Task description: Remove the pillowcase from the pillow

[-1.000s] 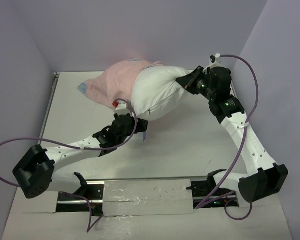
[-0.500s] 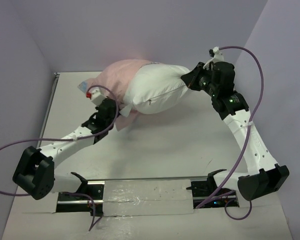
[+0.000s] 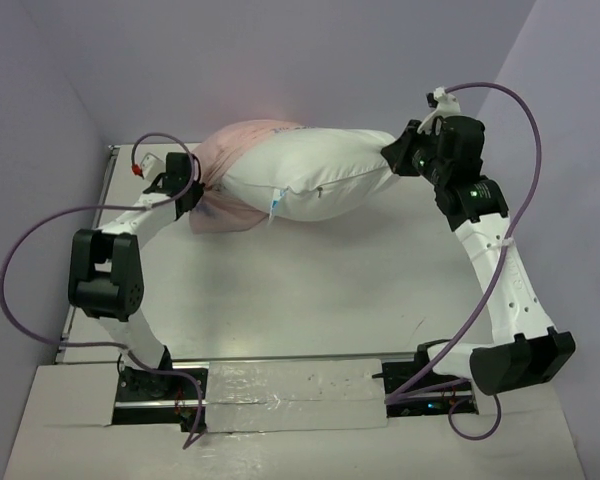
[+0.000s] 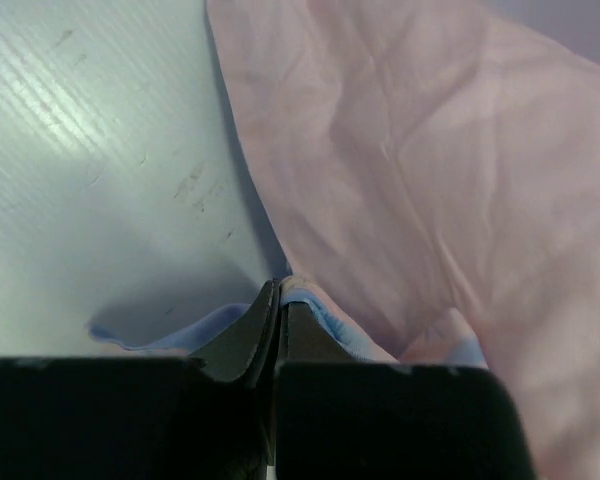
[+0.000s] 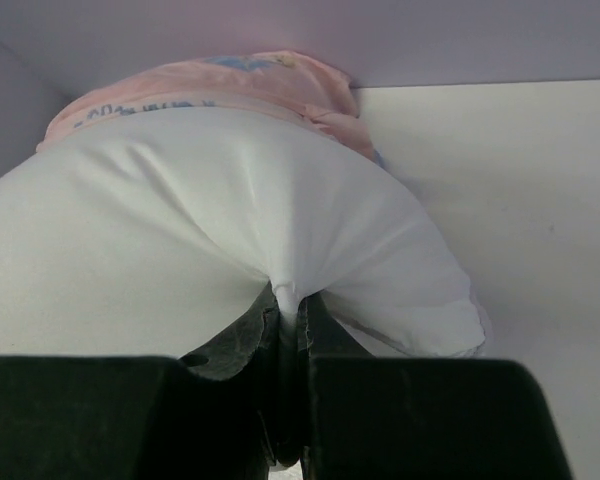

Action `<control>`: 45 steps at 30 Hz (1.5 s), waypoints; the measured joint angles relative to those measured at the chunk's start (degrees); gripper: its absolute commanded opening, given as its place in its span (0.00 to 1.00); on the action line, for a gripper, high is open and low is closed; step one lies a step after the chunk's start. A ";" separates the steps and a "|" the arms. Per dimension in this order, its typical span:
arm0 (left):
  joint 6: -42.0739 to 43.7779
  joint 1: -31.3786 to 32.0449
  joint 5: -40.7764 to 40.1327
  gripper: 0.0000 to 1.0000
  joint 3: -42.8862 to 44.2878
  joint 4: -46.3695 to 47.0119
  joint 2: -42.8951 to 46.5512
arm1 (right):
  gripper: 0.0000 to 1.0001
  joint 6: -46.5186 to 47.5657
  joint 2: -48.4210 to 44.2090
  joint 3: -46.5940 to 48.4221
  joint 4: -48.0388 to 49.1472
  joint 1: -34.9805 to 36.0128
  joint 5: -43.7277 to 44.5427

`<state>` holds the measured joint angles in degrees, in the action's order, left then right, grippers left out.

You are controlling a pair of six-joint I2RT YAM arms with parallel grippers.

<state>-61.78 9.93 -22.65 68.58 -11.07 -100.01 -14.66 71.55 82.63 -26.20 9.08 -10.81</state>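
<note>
At the near edge of the counter [image 3: 330,300] sit only the two arm bases, and the middle of the surface carries nothing of the task. Both arms reach to the far half, where the pillow [image 3: 315,180] lies stretched lengthwise along the far edge. Near the far-left corner the left gripper [image 4: 277,290] has its jaws pressed together on a thin fold of the pillowcase [image 3: 235,145], with a blue hem showing just at the pinch. Toward the far-right corner the right gripper [image 5: 290,300] is clamped tight on a puckered tuck of the pillow's white fabric at its right end. The two grips seem set against each other, one anchoring the cushion while the other draws the cover leftward. The taut creases fanning out from the right pinch fit that reading. Most of the pillow is already bare, and the pink cover bunches only over its left end. How much cushion is left inside cannot be seen, as the gathered cloth hides it. From above, the left fingertips are lost behind the wrist body. A small blue scrap under the pillow's near side may be hem or a tag; it is too small to tell. It is unclear whether the pillow rests on the counter or hangs just above it.
</note>
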 measured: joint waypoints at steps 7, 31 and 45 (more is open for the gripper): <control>-1.92 -1.75 4.02 0.00 5.03 -6.86 -4.68 | 0.00 -0.96 -2.34 -6.12 0.33 -8.41 -5.38; -3.06 -14.53 8.33 0.00 -1.95 -18.21 7.56 | 0.00 -10.86 0.68 8.20 -11.28 -29.81 -24.90; -0.31 -22.71 13.44 0.00 -3.54 -23.67 11.10 | 0.00 -13.68 6.14 26.01 -22.60 -32.50 -25.68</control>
<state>-62.08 -12.78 -9.21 65.04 -34.74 -88.90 -28.34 77.69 108.64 -48.80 -23.42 -36.49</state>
